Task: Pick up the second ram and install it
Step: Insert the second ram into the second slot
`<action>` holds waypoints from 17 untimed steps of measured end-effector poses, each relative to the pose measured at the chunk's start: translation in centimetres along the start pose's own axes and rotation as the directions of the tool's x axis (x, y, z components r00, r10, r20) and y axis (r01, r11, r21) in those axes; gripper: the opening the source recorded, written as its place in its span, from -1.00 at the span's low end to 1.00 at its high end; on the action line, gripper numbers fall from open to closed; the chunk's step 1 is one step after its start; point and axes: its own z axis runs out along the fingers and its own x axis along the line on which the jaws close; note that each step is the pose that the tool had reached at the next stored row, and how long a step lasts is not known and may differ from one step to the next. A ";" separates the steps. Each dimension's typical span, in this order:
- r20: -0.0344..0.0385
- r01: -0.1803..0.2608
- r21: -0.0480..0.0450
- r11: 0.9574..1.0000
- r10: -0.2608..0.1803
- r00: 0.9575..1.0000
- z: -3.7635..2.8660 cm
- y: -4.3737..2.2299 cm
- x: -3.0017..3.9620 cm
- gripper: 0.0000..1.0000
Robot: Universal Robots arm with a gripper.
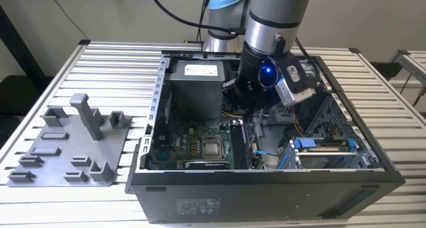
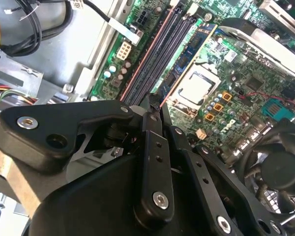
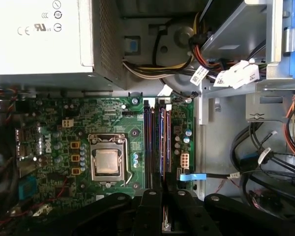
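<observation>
My gripper (image 1: pixel 250 114) hangs inside the open computer case, over the motherboard's black memory slots (image 2: pixel 152 54). Its fingers are drawn together in both wrist views (image 2: pixel 155 103) (image 3: pixel 164 191). The second ram (image 2: pixel 189 49), a thin dark stick with blue labels on its side, runs straight out from between the fingertips, parallel to the slots. In the first wrist view I see it edge-on as a narrow purplish line (image 3: pixel 162 147) beside the other slots (image 3: pixel 149 147). I cannot tell whether it sits in a slot or just above one. The processor socket (image 3: pixel 107 162) lies beside the slots.
The grey power-supply box (image 1: pixel 194 83) fills the case's far end. Cable bundles (image 3: pixel 270 162) and a blue drive cage (image 1: pixel 322 148) crowd the exterior view's right. A grey fixture plate with upright pegs (image 1: pixel 67 148) lies on the slatted table at that view's left. The case walls (image 1: pixel 266 193) enclose the work.
</observation>
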 end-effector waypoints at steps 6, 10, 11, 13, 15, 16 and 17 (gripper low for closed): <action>0.000 0.000 0.000 1.000 0.000 1.000 0.32 0.00 0.00 -0.72; 0.000 0.000 0.000 1.000 0.000 1.000 0.69 0.01 0.01 -0.72; 0.000 0.000 0.000 1.000 0.000 1.000 0.79 0.00 0.04 -0.72; 0.000 0.000 0.000 1.000 0.000 1.000 1.06 0.00 0.11 -0.72; 0.000 0.000 0.000 1.000 0.000 1.000 1.43 0.00 0.23 -0.72; 0.000 0.000 0.000 1.000 0.000 1.000 1.57 0.00 0.28 -0.72; 0.000 0.000 0.000 1.000 0.000 1.000 1.72 -0.01 0.32 -0.72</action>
